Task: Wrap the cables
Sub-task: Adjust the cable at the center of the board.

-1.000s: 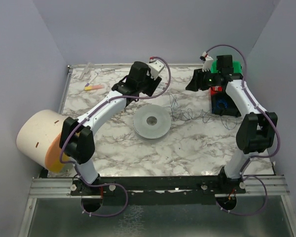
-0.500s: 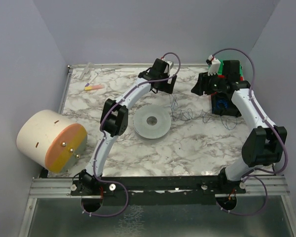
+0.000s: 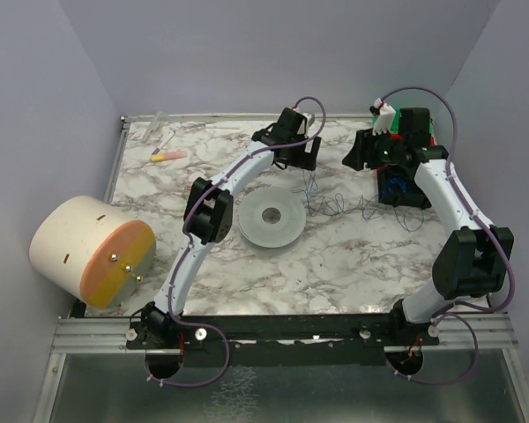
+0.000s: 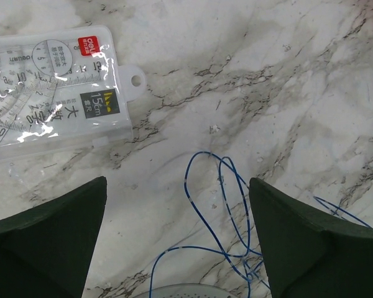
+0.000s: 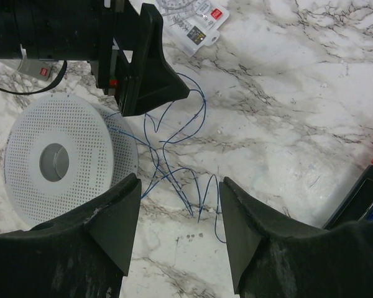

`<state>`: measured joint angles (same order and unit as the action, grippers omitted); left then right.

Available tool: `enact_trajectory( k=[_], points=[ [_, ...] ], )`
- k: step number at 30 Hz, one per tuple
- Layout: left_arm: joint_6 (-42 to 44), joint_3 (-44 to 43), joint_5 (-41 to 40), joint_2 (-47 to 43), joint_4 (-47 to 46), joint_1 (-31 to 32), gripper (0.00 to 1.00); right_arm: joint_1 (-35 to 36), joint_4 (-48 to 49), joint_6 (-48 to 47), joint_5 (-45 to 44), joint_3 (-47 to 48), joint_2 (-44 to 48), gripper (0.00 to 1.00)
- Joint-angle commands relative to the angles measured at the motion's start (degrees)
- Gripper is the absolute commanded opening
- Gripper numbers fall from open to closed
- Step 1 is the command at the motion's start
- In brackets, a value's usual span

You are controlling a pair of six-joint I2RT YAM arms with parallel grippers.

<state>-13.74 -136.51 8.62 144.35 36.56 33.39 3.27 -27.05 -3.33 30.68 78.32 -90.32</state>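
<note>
The cable is a very thin dark-blue wire lying in loose loops on the marble table, right of a white perforated disc (image 3: 271,219). It shows in the top view (image 3: 335,206), the left wrist view (image 4: 227,198) and the right wrist view (image 5: 174,152). My left gripper (image 3: 301,164) (image 4: 176,186) is open and empty, hovering over the wire's far loops. My right gripper (image 3: 360,157) (image 5: 179,186) is open and empty, above the wire's right part. The disc also shows in the right wrist view (image 5: 56,158), and its edge shows in the left wrist view (image 4: 186,290).
A clear ruler-set case (image 4: 43,93) (image 5: 196,22) lies beyond the wire. A green, red and blue box stack (image 3: 404,181) stands at the right. A pink-yellow item (image 3: 167,156) lies far left. A cream cylinder with an orange end (image 3: 88,251) sits off the table's left side.
My left gripper has come down and moved slightly right, to above the wire. My right gripper shifted slightly right.
</note>
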Motion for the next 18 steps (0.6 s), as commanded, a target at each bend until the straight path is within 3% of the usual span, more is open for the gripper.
enact_trajectory(
  k=[1, 7, 13, 18],
  points=[
    [-1.6, -0.6, -1.9, 1.6, 0.6, -0.1, 0.94, -0.3, 0.9, -0.1, 0.6, -0.9, 0.4, 0.58],
    [-2.8, -0.6, 0.1, 1.7, 0.1, -0.7, 0.90, -0.4, 1.0, -0.2, 0.8, -1.1, 0.2, 0.58],
    [-3.1, -0.6, 6.5, -0.3, -1.2, -0.7, 0.93, -0.4, 0.9, -0.3, 0.8, -1.1, -0.2, 0.58],
    [-3.1, -0.4, 3.9, -2.2, -1.3, -1.0, 0.94, -0.4, 0.7, -0.4, 1.0, -1.0, -0.5, 0.58]
  ],
)
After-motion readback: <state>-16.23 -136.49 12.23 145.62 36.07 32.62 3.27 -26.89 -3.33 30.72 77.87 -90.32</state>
